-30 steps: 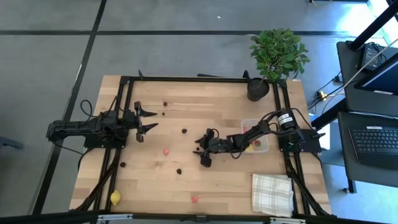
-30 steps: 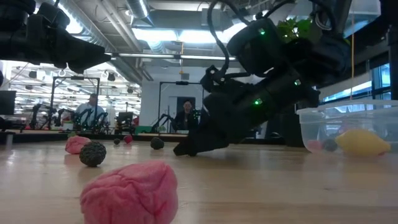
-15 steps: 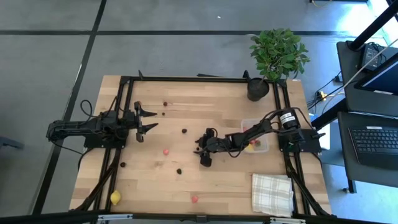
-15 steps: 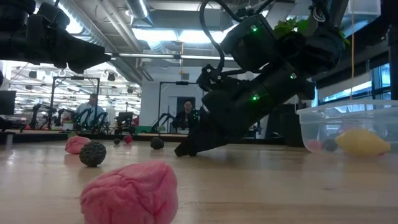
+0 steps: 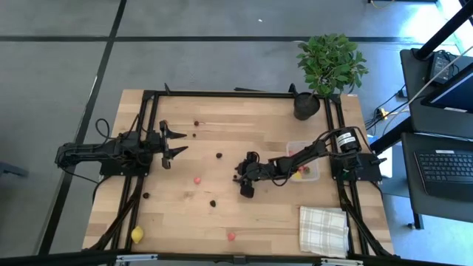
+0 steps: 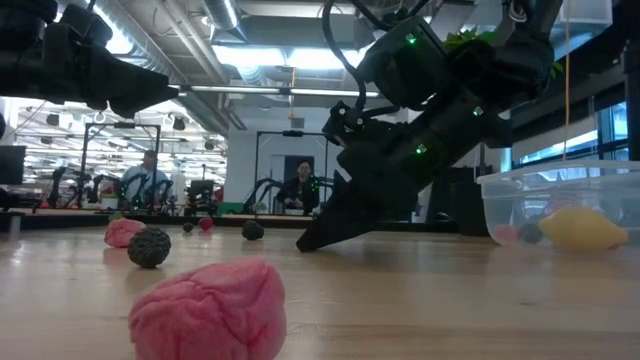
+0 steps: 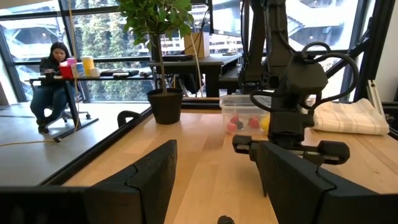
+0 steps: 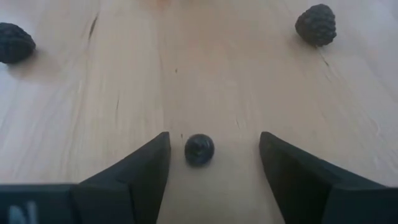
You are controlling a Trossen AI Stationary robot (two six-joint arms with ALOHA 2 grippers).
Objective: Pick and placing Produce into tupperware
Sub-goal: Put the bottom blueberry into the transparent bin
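STEP: reaching for a small dark berry (image 8: 199, 149) mid-bench, right hand (image 8: 211, 163) spread, straddling it, grasping nothing | NEXT: likely closing on it, then carrying to tupperware (image 5: 313, 169) at bench's right edge, already holding produce | LEFT: left hand (image 5: 174, 142) waiting spread over left side | WRITING: none readable

Bare wood is lying open around the small dark berry (image 8: 199, 149) between the right gripper's (image 8: 211, 163) spread fingers, two bumpy berries (image 8: 316, 25) sitting well apart.
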